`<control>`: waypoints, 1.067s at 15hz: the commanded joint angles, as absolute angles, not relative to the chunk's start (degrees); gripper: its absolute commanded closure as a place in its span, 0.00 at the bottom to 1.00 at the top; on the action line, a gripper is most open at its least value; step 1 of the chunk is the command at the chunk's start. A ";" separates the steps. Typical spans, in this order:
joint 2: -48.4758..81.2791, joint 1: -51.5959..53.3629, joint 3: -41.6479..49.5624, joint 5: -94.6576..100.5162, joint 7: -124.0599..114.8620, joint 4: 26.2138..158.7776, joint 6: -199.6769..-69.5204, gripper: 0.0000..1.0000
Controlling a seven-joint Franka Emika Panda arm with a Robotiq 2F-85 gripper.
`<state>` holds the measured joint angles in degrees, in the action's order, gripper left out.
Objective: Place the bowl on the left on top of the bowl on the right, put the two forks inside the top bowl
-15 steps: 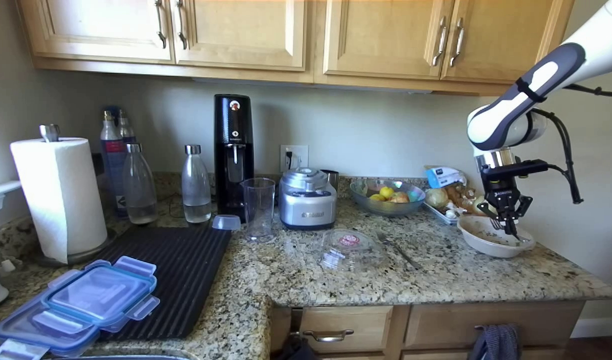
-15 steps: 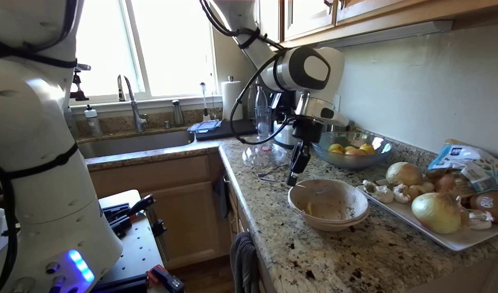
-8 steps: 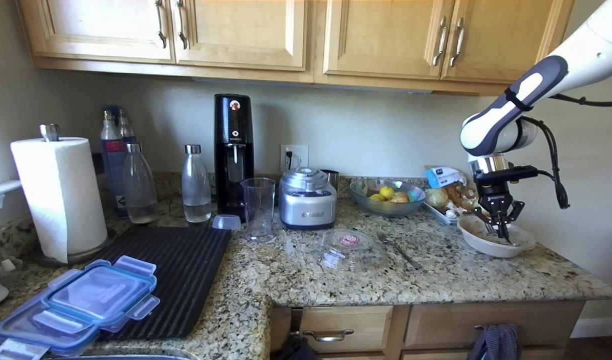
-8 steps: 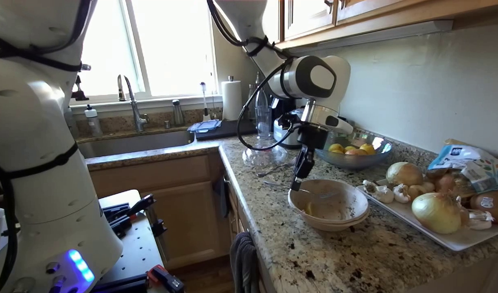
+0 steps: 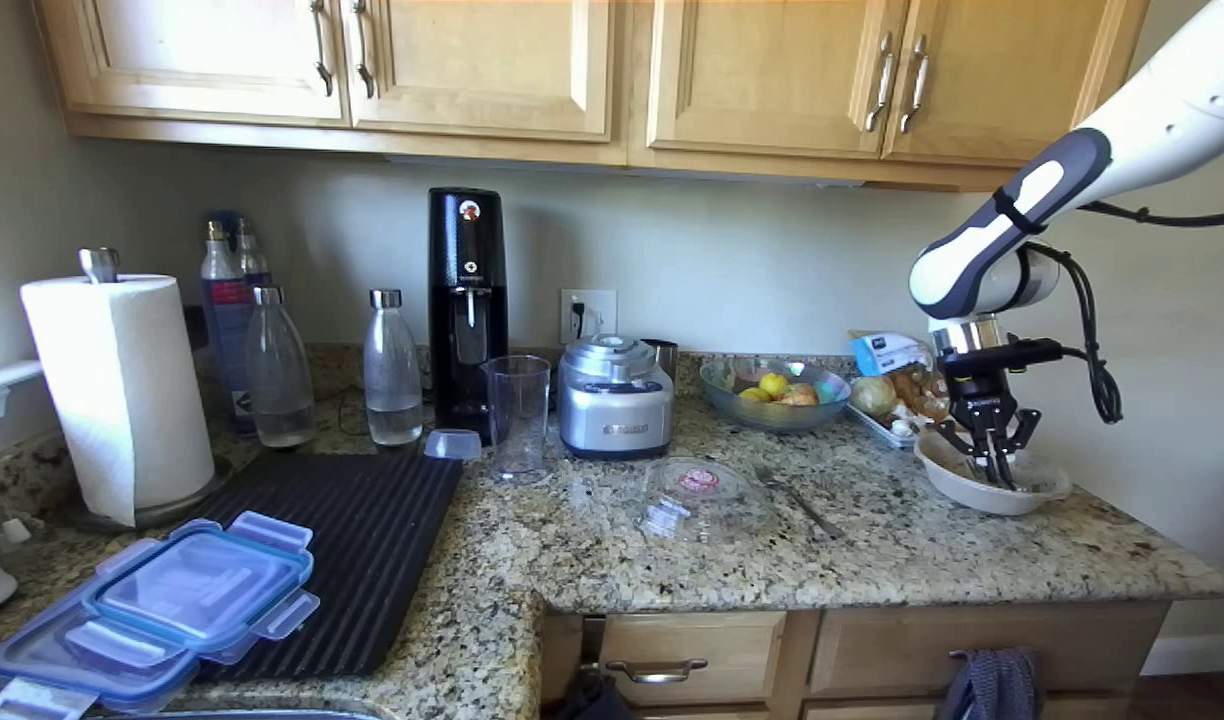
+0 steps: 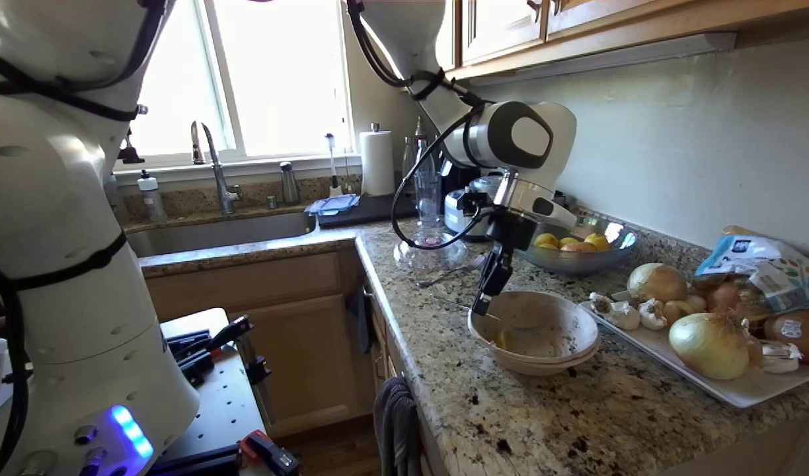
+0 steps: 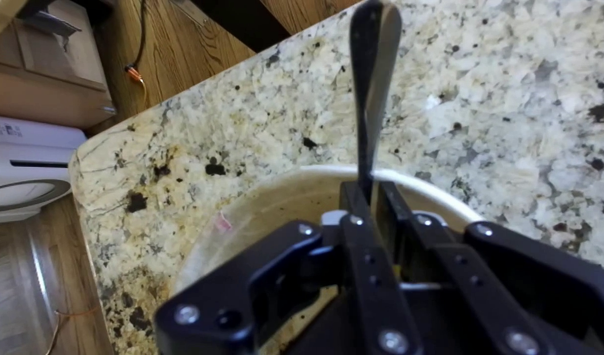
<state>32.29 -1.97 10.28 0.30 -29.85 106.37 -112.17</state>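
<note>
The fork (image 7: 373,64) could be tipped over the bowl's rim (image 7: 420,186) by its overhang; its handle is between the gripper's (image 7: 373,190) fingers.

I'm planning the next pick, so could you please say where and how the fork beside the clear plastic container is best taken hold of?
I'd take the fork mid-handle, with the gripper coming straight down and closing across its width. The fork lies flat on the counter, long and slim, and the clear plastic container beside it would probably hinder a low approach from that side.
</note>
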 commanded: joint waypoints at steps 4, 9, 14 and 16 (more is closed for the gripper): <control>28.19 -1.03 10.21 0.63 -30.14 106.74 -111.17 0.35; 22.88 2.15 8.66 3.38 -30.07 108.51 -113.73 0.04; 22.50 6.71 6.24 10.58 -30.35 108.16 -119.82 0.00; 23.96 7.69 5.15 11.69 -29.76 107.88 -123.75 0.00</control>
<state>24.35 6.60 6.26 9.46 -29.84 105.26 -117.90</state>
